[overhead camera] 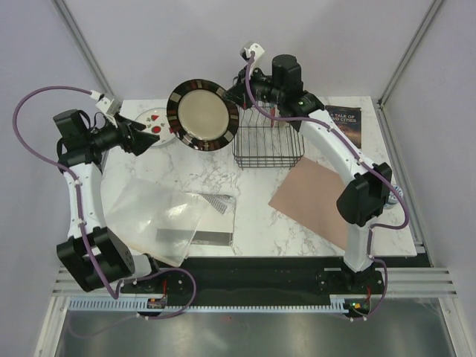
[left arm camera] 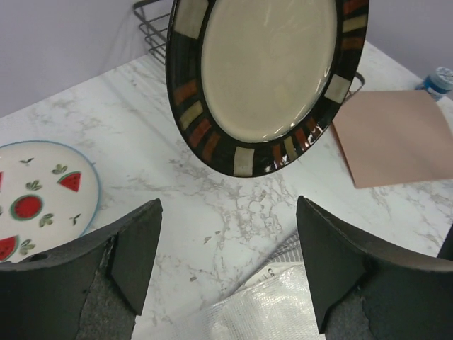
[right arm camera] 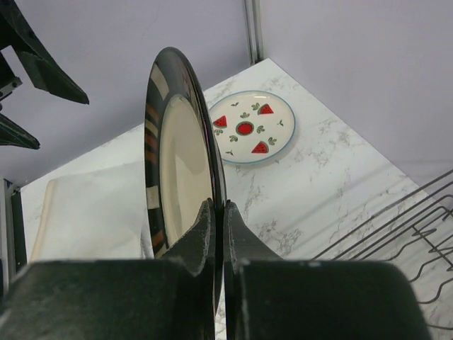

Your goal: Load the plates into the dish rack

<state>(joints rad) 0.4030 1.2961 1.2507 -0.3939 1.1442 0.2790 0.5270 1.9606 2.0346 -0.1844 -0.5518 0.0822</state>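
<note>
The right gripper (right arm camera: 218,212) clamps the rim of the dark-rimmed plate (overhead camera: 202,115), lifted on edge beside the dish rack (overhead camera: 268,158) at the table's far edge. The left gripper (left arm camera: 228,212) gapes wide, holding nothing, by the watermelon plate (overhead camera: 155,128) near the far left corner.

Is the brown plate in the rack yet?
Out. The right gripper pinches the brown-rimmed plate by its rim, up in the air beside the dish rack.
</note>
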